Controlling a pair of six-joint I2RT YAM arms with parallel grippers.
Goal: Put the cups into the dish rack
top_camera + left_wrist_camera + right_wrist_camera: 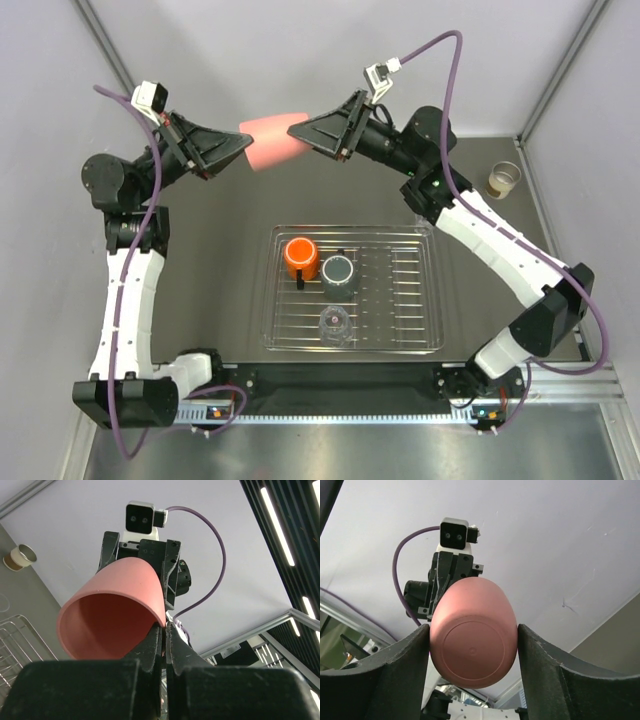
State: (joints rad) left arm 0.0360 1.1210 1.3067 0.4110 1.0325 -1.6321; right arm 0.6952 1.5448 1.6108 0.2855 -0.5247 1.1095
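Observation:
A pink cup (270, 143) hangs sideways in mid-air behind the dish rack (430, 300), held between both arms. My left gripper (245, 143) is shut on the cup's rim, one finger inside the mouth and one outside (165, 625). My right gripper (297, 130) straddles the cup's base (472, 645), both fingers pressed against its sides. In the rack stand an orange cup (300, 258), a dark grey cup (338, 272) and a clear cup (334, 322). A cream cup (504, 179) stands on the table at the far right.
The rack's right half is bare wire (400, 290). Both arms reach high over the back of the table. Side walls close in left and right. The cream cup (20, 557) and a rack corner (15, 640) also show in the left wrist view.

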